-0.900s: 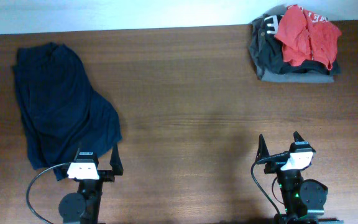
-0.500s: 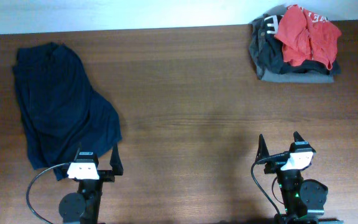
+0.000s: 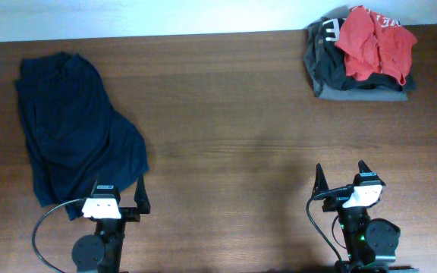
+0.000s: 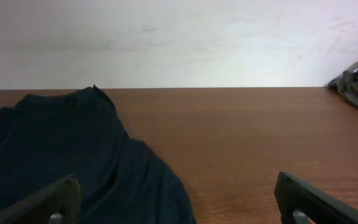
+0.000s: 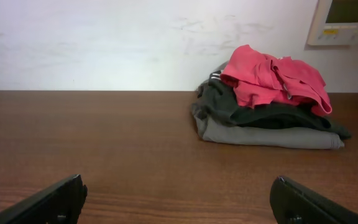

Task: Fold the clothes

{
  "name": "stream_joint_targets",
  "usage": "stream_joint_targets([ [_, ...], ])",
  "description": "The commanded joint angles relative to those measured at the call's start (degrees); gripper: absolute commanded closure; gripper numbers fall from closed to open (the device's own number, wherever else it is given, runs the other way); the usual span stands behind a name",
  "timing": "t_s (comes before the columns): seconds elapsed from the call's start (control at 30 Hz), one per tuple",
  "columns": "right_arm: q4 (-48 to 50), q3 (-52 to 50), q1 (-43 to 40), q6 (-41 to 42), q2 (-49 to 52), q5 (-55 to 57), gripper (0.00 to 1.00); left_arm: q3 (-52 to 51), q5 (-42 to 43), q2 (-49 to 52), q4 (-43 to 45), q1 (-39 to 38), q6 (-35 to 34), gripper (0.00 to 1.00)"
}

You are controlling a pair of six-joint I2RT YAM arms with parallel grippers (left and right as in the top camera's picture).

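The navy shorts (image 3: 74, 129) are lying wrinkled and unfolded on the left part of the tabletop (image 3: 234, 136), with their near hem reaching right up to the left end effector (image 3: 120, 188). That end effector is sitting at the near edge with its 2 fingers spread wide, gripping nothing; whether its left finger is touching the fabric is unclear. The right end effector (image 3: 341, 171) is also gaping fully and holding nothing, well apart from the shorts. At the far right corner, a red garment (image 3: 374, 42) is resting on top of folded dark garments (image 3: 355, 85).
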Motion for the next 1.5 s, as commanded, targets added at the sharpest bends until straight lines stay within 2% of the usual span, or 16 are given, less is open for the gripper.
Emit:
stream_joint_targets([
  [0.0, 0.0, -0.5, 0.5, 0.5, -0.4, 0.9, 0.01, -0.3, 0.4, -0.6, -0.1, -0.2, 0.9, 0.01],
  [1.47, 0.8, -0.5, 0.5, 0.5, -0.4, -1.3, 0.01, -0.3, 0.5, -0.6, -0.1, -0.2, 0.9, 0.01],
])
